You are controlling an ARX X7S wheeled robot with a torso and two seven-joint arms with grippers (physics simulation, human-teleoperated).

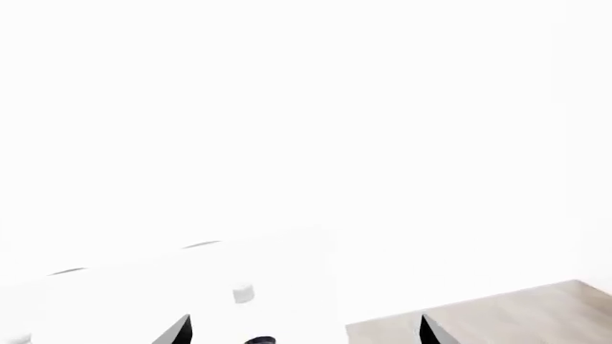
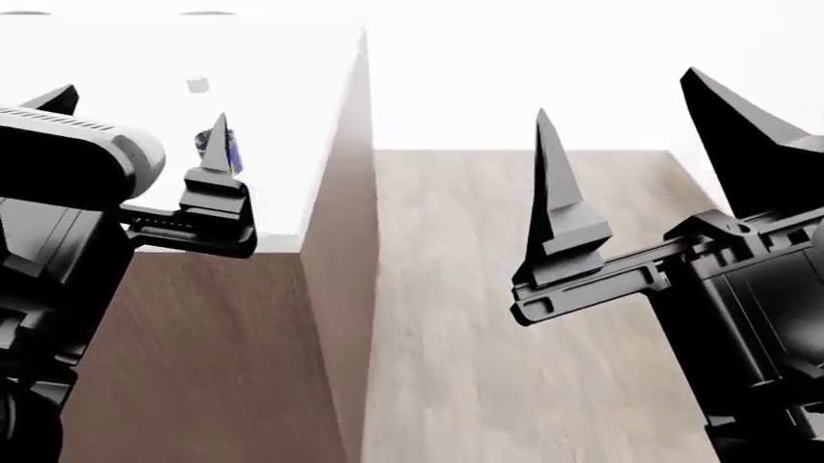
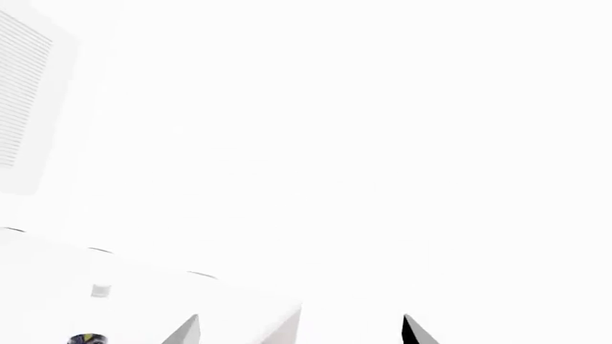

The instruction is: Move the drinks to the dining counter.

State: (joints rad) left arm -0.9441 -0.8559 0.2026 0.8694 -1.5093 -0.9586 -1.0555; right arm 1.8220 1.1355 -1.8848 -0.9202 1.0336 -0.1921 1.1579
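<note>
Dark bottle point(image 2: 214, 145) behind left gripper point(image 2: 135, 121)

You will find no legible text, brand, number or sign in any of the three views. On the white bench point(image 2: 277, 116), the one labelled object, a small bottle point(image 2: 214, 147) at about 10 o'clock in the head view, shows only a sliver of blue-violet beside your left hand's fingertip point(image 2: 219, 135), too small and blurred to read. The right wrist view catches a dark, yellow-flecked top point(image 3: 88, 338) at its edge, also unreadable.
</note>
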